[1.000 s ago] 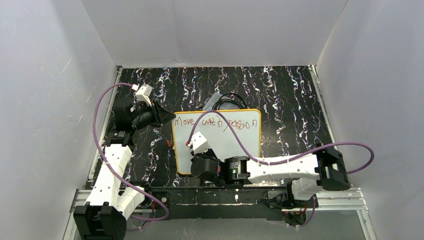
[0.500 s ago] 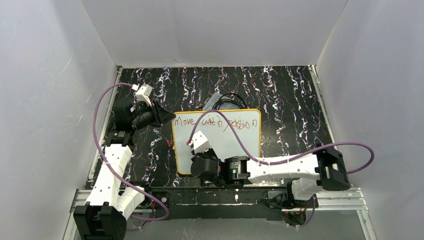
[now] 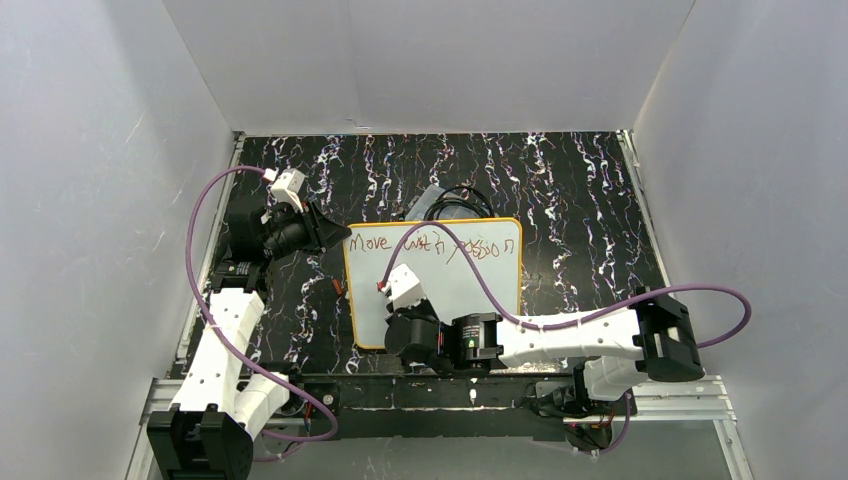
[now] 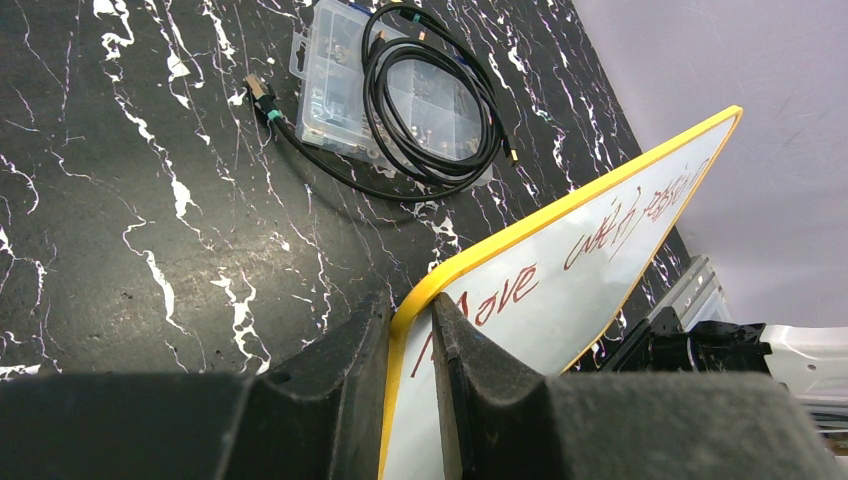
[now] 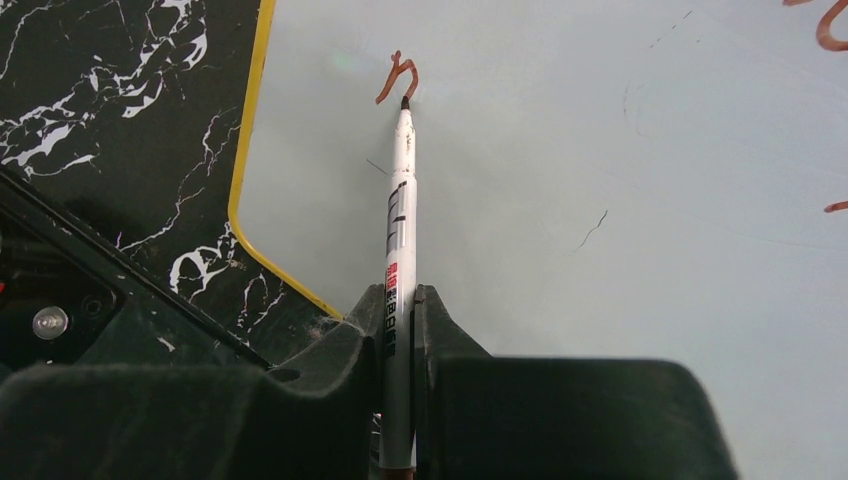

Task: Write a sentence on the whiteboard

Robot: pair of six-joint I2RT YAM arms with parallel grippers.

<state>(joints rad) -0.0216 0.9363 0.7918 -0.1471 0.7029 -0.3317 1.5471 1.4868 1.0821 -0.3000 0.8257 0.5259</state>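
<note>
Left pincer (image 4: 408, 312) clamped the whiteboard (image 4: 570, 300) corner; right pincer (image 5: 400, 300) gripped a marker (image 5: 402, 200); cable-topped box (image 4: 340, 90) lay beyond.

The white whiteboard (image 3: 470, 290) has a yellow-orange rim and reddish-brown sentence (image 3: 435, 245); the table (image 3: 580, 200) is black, veined white.

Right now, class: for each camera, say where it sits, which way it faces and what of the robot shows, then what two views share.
Top external: above and behind the bases, looking down; left arm and right arm show, at the whiteboard.
Left wrist: on the left arm, facing across the board's corner toward a clear box; the left gripper shut on the rim.
Right wrist: on the right arm, facing down at the board; the right gripper shut on a marker.
Shared: top and left wrist show the sentence.
</note>
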